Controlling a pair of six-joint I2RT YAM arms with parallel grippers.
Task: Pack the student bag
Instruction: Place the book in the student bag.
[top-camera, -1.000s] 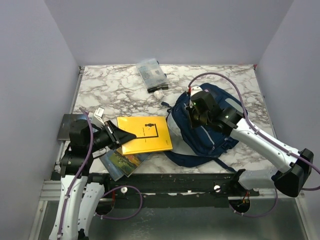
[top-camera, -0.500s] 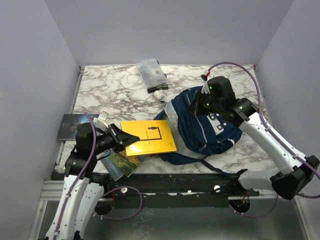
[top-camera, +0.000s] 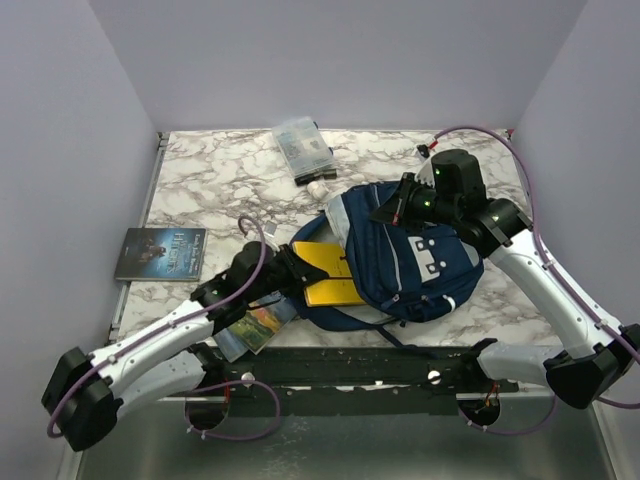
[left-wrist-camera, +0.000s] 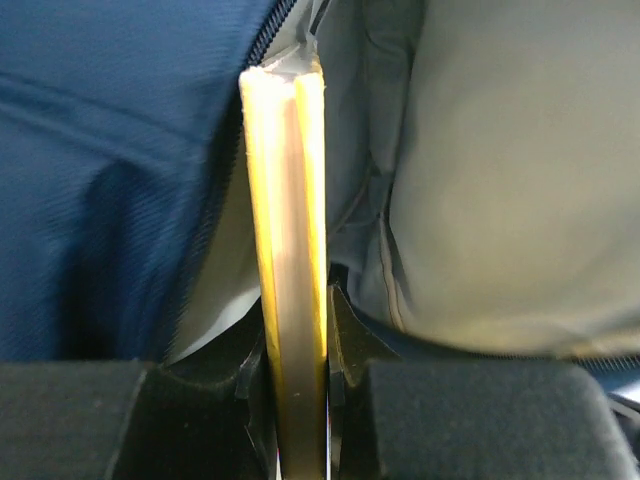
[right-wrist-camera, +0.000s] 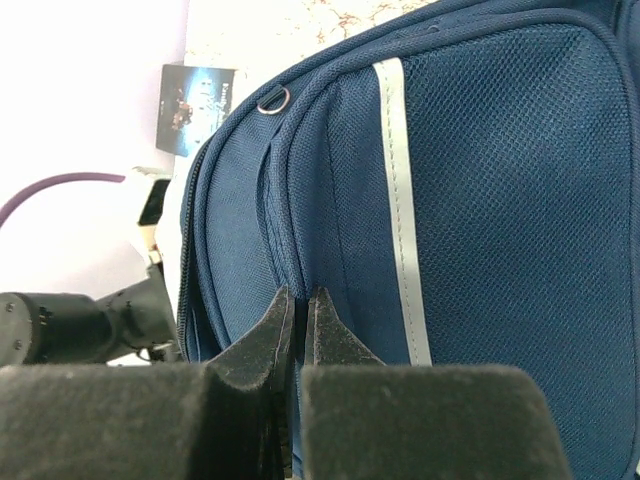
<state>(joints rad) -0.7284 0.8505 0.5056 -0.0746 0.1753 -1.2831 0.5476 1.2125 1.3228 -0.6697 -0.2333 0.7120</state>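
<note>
My left arm stretches low over the table's near edge. The left pincer (left-wrist-camera: 295, 335) clamps a yellow book (left-wrist-camera: 288, 200) on edge, its far end inside the open mouth of the backpack (top-camera: 425, 262). My right arm arches above the backpack, and the right pincer (right-wrist-camera: 297, 300) is pinched tight on its upper fabric. Beyond lie the marble table (top-camera: 220, 180) and plain grey walls.

Navy blue student bag (top-camera: 430, 270) with pale grey stripes, light grey lining inside. Bright yellow book (top-camera: 322, 280); table (top-camera: 230, 185) white marble with dark grey veins. The dark book (top-camera: 162, 252) has a blue-black printed cover
</note>
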